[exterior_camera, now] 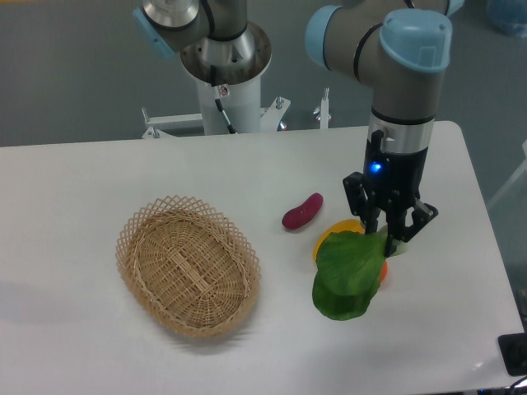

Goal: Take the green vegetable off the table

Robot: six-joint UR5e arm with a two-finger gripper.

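Dull grey-blue floor (74,74) behind, perhaps a pale blue container (508,15) top right.

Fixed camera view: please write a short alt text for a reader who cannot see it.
A robot gripper holds a green vegetable by its stem above a white table. Behind the leaf lie a yellow fruit and a purple sweet potato; an empty wicker basket sits to the left.
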